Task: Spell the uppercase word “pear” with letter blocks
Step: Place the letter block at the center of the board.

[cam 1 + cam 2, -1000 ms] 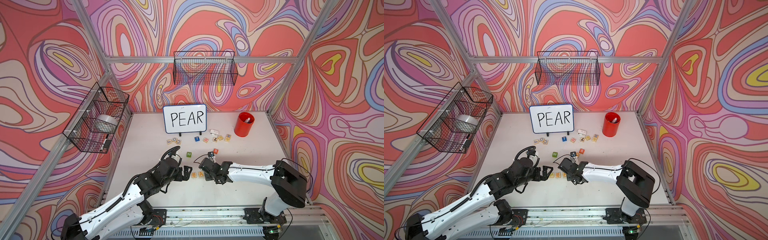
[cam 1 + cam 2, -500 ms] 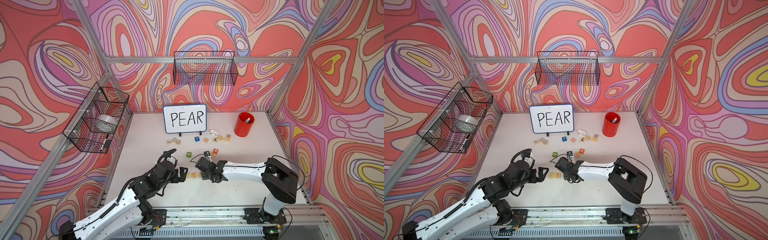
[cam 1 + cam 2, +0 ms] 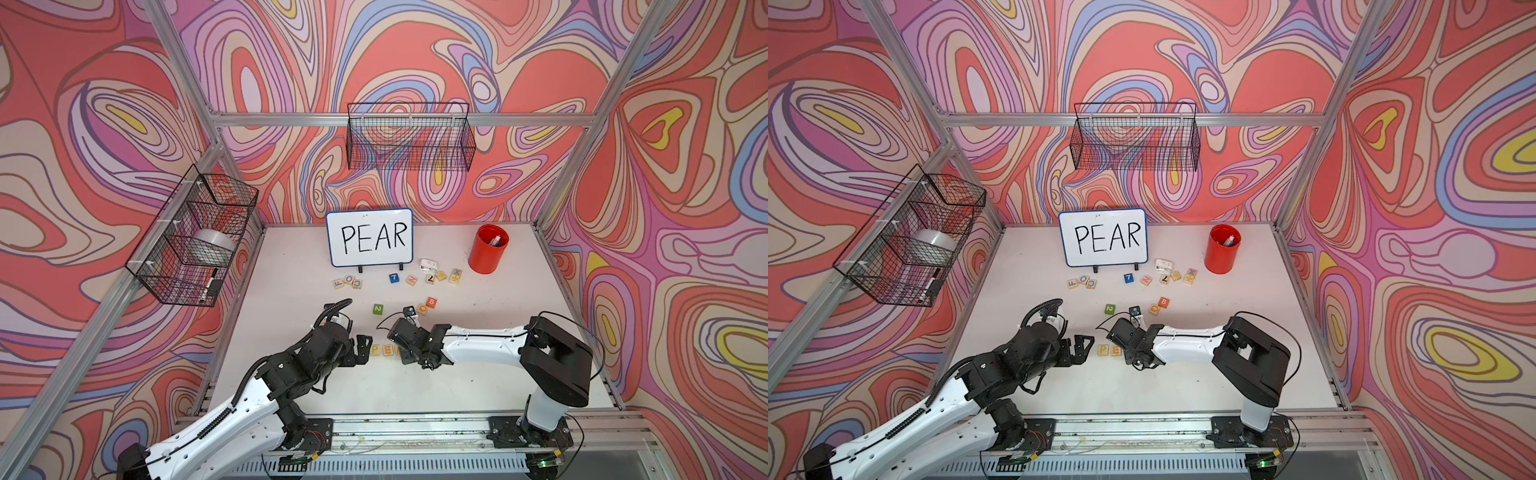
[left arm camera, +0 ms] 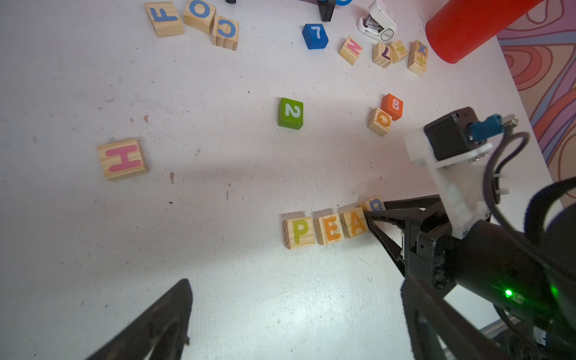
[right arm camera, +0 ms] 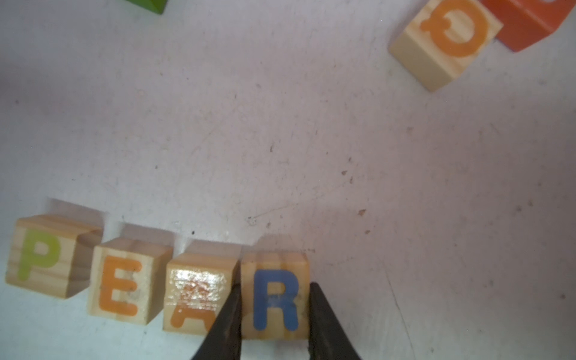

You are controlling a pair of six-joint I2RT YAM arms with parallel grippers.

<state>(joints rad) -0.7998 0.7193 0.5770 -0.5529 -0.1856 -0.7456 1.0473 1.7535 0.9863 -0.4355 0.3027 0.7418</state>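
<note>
So in both top views the right arm (image 3: 482,353) comes up from its base at lower right, folds at the black elbow and lays its white forearm leftward, low over the white tabletop (image 3: 478,399). The right gripper (image 5: 274,286) is clamped on the pale wooden cube with a blue R (image 5: 276,299), a black finger (image 5: 227,324) on each side, one of them wedged between it and the pale wooden cube with an orange A (image 5: 196,296). The R sits level with the row at its end; can't tell if it's resting on the table or just off it. After the A come the pale wooden cube with an orange E (image 5: 124,280) and, across a small gap, the pale wooden cube with a yellow-green P (image 5: 46,252), so it reads PEAR. The left arm (image 3: 232,411) reaches up from the lower left, and the left gripper (image 3: 360,350) hangs with jaws spread wide and nothing between them, just left of the P. Hard-to-see stuff: from the top only the P and E show, the A and R are buried under the right wrist. In the left wrist view the R is mostly behind the black fingers. Glare wipes out the upper half of the A in the right wrist view.
</note>
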